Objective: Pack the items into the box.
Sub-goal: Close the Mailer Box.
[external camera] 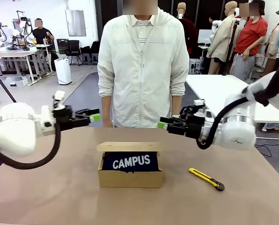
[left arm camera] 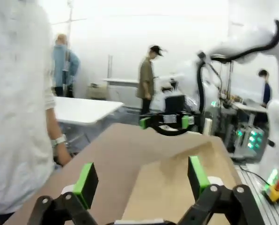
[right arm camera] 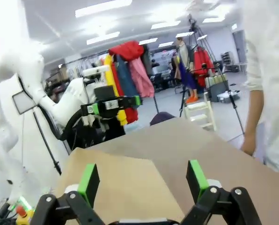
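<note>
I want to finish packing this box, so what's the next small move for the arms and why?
Probably bring the left gripper down behind the box to push its lid flap closed. The CAMPUS pouch already lies inside, the flap stands open, and both the left and the right gripper hover open and empty above the table.

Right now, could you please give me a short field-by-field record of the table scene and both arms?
box: tan cardboard box at table centre, lid flap raised at the back
pouch: navy CAMPUS pouch inside the box
knife: yellow-and-black utility knife on the table, right of the box, apart from it
left gripper: jaws open, empty, above the table
right gripper: jaws open, empty, above the table
person: standing at the far side
</note>
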`<state>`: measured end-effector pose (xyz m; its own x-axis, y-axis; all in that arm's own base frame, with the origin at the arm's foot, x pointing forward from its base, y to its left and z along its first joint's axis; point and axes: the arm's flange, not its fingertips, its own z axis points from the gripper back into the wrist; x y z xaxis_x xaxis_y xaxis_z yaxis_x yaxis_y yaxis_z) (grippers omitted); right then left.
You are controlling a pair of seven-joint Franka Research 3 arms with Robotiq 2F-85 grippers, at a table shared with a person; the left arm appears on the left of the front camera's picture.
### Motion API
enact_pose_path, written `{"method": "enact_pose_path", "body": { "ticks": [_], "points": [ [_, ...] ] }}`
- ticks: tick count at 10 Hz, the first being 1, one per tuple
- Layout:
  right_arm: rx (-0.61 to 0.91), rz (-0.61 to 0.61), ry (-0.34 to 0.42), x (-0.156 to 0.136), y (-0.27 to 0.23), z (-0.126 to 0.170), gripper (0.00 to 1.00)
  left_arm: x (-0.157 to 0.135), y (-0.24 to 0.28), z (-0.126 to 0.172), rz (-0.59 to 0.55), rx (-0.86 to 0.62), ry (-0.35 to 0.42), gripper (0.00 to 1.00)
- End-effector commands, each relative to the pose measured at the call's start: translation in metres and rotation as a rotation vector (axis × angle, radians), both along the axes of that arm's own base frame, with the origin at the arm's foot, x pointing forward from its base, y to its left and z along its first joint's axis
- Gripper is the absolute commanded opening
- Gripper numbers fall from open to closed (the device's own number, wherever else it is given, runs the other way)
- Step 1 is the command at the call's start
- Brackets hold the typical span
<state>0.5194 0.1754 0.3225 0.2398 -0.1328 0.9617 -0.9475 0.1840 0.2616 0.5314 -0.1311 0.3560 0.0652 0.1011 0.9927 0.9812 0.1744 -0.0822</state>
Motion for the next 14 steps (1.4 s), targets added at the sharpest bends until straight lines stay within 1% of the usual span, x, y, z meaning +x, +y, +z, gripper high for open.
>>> {"method": "enact_pose_path", "body": {
  "ticks": [1,2,3,4,5,7,8,10,11,12,14],
  "points": [
    [-0.160,0.065,-0.060,-0.004,0.020,-0.001,1.00,0.015,-0.013,-0.015,-0.096,0.164,-0.018,1.00],
    [-0.252,0.156,-0.077,-0.010,0.029,-0.006,1.00,0.014,-0.027,-0.022,-0.183,0.271,0.007,1.00],
    [-0.350,0.185,-0.058,-0.014,0.038,-0.011,1.00,0.010,-0.039,-0.029,-0.272,0.347,-0.010,1.00],
    [-0.426,0.203,-0.076,-0.018,0.046,-0.016,1.00,0.005,-0.051,-0.039,-0.356,0.414,-0.022,1.00],
    [-0.447,0.219,-0.074,-0.019,0.051,-0.022,1.00,0.001,-0.055,-0.045,-0.435,0.436,-0.013,1.00],
    [-0.499,0.239,-0.035,-0.028,0.053,-0.034,1.00,-0.008,-0.061,-0.059,-0.455,0.564,0.034,1.00],
    [-0.533,0.227,0.000,-0.029,0.054,-0.040,1.00,-0.012,-0.058,-0.063,-0.447,0.595,0.042,1.00],
    [-0.574,0.188,0.068,-0.027,0.053,-0.054,1.00,-0.005,-0.059,-0.076,-0.411,0.628,0.115,1.00],
    [-0.587,0.191,0.086,-0.027,0.053,-0.057,1.00,-0.002,-0.060,-0.079,-0.426,0.620,0.126,1.00],
    [-0.575,0.183,0.080,-0.026,0.051,-0.055,1.00,0.002,-0.059,-0.078,-0.420,0.600,0.128,1.00],
    [-0.531,0.184,0.027,-0.021,0.044,-0.043,1.00,0.007,-0.054,-0.069,-0.395,0.542,0.108,1.00]
  ]
}}
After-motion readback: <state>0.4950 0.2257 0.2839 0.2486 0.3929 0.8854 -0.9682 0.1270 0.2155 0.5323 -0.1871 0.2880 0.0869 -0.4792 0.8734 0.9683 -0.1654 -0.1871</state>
